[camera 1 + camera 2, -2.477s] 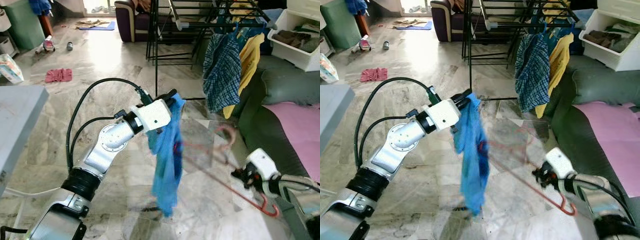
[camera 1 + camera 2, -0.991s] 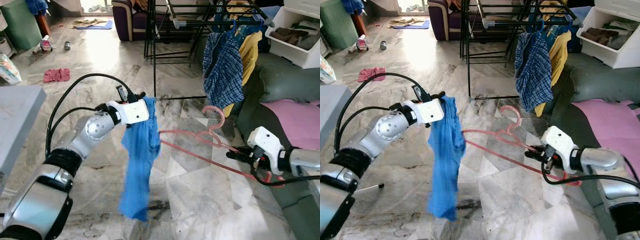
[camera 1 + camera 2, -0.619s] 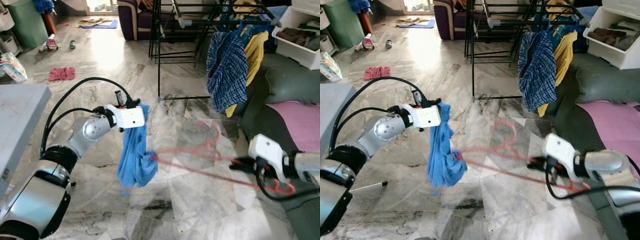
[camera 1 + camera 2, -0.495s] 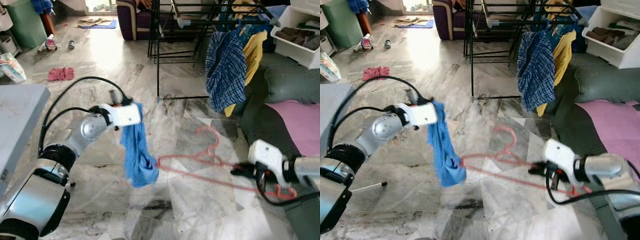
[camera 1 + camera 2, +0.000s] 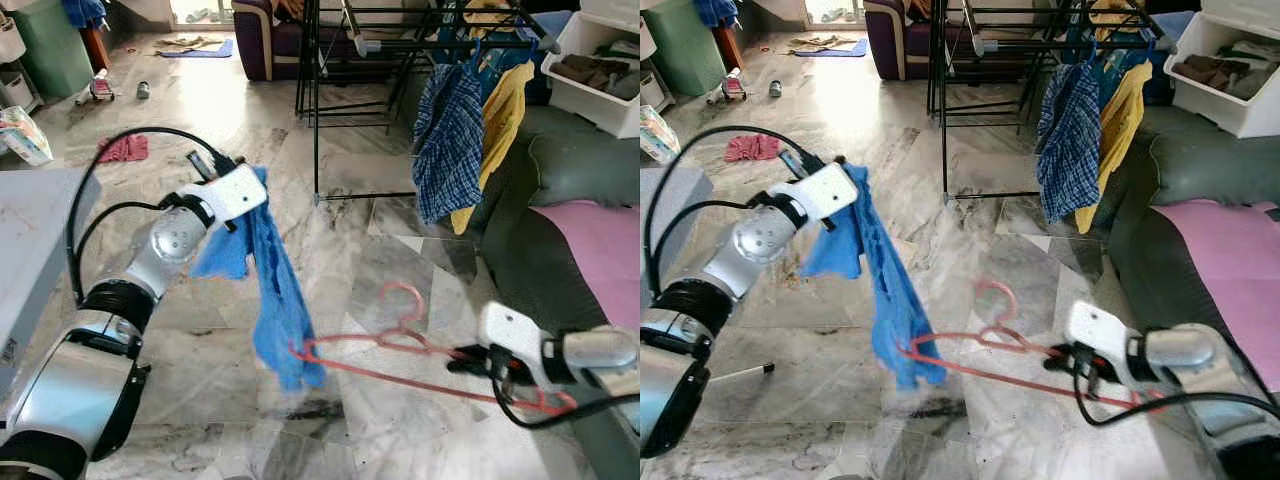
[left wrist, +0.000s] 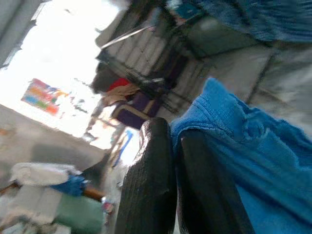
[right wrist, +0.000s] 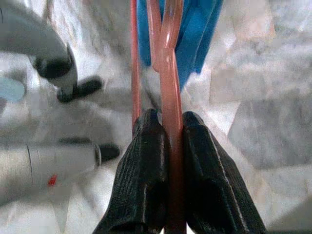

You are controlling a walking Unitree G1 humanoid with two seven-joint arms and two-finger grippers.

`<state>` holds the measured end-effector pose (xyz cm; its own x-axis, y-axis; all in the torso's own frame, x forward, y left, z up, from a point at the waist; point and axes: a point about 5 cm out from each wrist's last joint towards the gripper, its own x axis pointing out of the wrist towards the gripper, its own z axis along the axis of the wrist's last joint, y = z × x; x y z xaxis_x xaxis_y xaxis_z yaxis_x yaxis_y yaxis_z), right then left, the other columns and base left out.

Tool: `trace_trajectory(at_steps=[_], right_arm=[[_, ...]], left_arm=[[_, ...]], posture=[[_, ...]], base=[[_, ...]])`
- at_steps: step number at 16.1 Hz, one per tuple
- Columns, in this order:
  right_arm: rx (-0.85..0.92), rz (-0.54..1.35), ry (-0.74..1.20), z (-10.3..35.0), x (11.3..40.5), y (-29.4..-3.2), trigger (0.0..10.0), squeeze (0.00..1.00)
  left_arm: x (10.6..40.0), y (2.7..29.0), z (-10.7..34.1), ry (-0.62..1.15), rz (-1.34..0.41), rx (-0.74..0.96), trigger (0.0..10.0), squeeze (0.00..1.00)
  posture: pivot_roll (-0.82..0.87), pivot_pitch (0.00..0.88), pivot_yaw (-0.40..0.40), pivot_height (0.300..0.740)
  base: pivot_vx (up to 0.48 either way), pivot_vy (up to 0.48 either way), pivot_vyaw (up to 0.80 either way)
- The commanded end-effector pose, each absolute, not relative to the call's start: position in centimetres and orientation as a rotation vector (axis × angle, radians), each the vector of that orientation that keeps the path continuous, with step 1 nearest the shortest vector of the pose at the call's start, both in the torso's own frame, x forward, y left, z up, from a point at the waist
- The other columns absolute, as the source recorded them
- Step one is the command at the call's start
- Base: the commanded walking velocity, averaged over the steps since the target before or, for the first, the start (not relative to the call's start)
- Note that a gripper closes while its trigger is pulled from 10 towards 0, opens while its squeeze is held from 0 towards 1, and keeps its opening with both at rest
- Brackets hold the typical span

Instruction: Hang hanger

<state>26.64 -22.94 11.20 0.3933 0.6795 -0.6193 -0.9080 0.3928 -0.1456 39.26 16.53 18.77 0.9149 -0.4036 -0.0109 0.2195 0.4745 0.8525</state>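
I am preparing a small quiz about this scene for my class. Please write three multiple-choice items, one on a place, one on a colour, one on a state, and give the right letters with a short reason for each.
1. Where does the checked shirt hang?
A. on the drying rack
B. on the grey table
C. on the floor

2. What colour is the hanger?
A. black
B. red
C. white

3. What is the state of the left hand?
A. open, holding nothing
B. shut on the hanger
C. shut on the blue cloth

Answers:
1 A: the checked shirt hangs from the drying rack.
2 B: the hanger in the right hand is red.
3 C: the left hand pinches the blue cloth.
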Motion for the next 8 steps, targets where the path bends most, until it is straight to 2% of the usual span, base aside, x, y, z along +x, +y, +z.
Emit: trace_trajectory(at_steps=[1,4,8], right_arm=[[-0.507,1.038,0.392,13.2,27.7,-22.5,10.0,0.00],[-0.487,0.881,0.162,16.0,30.3,-21.9,10.0,0.00],[-0.512,0.885,0.164,15.7,30.3,-21.9,10.0,0.00]], left_arm=[[39.1,15.7,18.5,-0.202,-0.445,1.024,10.0,0.00],[38.8,15.5,16.3,-0.080,-0.517,1.041,10.0,0.00],[38.8,14.8,16.9,-0.124,-0.547,1.024,10.0,0.00]], posture=[[0.05,0.048,-0.021,0.740],[0.05,0.044,-0.018,0.740],[0.06,0.036,-0.017,0.740]], base=[[0.000,0.000,0.00],[0.000,0.000,0.00],[0.000,0.000,0.00]])
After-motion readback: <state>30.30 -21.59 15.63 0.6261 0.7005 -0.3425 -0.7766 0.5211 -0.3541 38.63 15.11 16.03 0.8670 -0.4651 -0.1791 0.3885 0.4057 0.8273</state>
